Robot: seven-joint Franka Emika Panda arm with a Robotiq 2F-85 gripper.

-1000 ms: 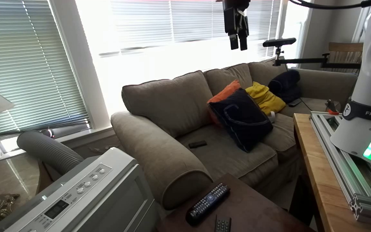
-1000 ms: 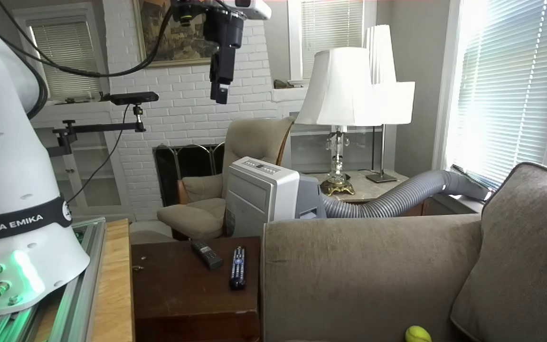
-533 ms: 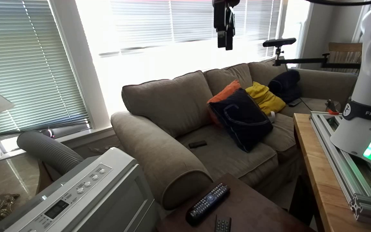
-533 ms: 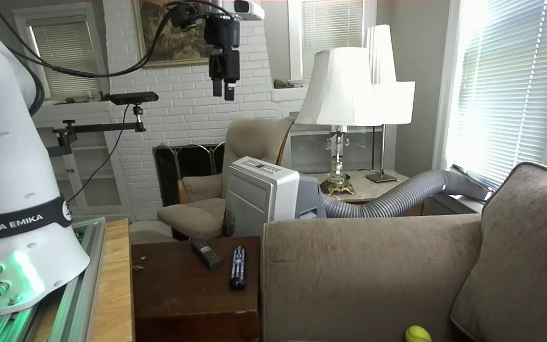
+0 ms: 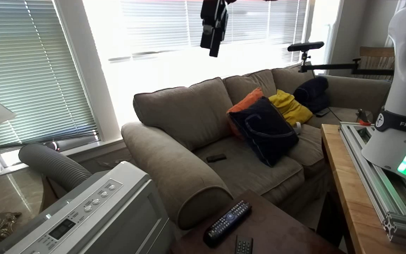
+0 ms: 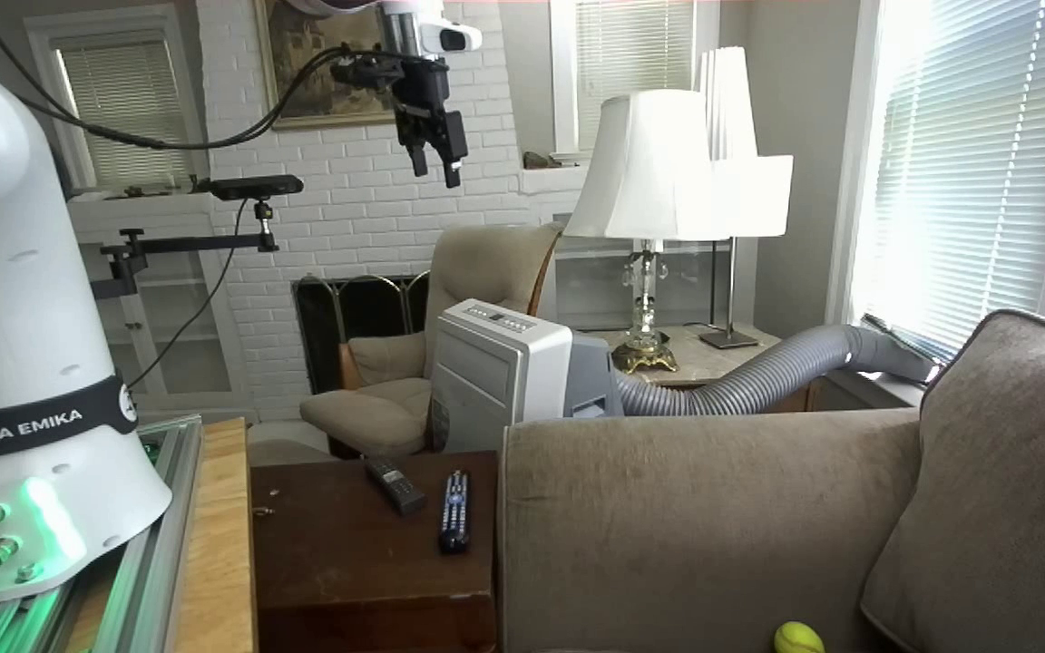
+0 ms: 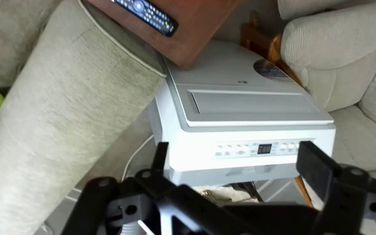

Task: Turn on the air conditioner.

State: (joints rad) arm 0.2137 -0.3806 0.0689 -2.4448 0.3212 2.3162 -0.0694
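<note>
The air conditioner [image 5: 136, 215] is a boxy light-grey unit at the lower left of an exterior view; it also shows mid-frame in an exterior view [image 6: 477, 372]. In the wrist view the air conditioner [image 7: 240, 78] fills the middle. Its control panel [image 7: 207, 150] has small white buttons and a small dark display [image 7: 264, 149]; faint digits there are unreadable. My gripper [image 6: 436, 175] hangs high above the unit, apart from it. In the wrist view the gripper [image 7: 234, 145] is open and empty; its right finger [image 7: 318, 166] covers the panel's right end.
A brown side table [image 6: 368, 562] with a long black remote [image 6: 454, 512] and a dark handset [image 6: 395, 486] stands by the sofa arm [image 5: 174, 176]. A grey hose [image 6: 749, 385] runs behind the unit. Lamps [image 6: 640, 163] and a camera on a bracket [image 6: 255, 188] stand around.
My gripper has moved left, toward the air conditioner's side, in an exterior view. It has turned and tilted, so its two fingers now show apart. The air conditioner has not moved.
</note>
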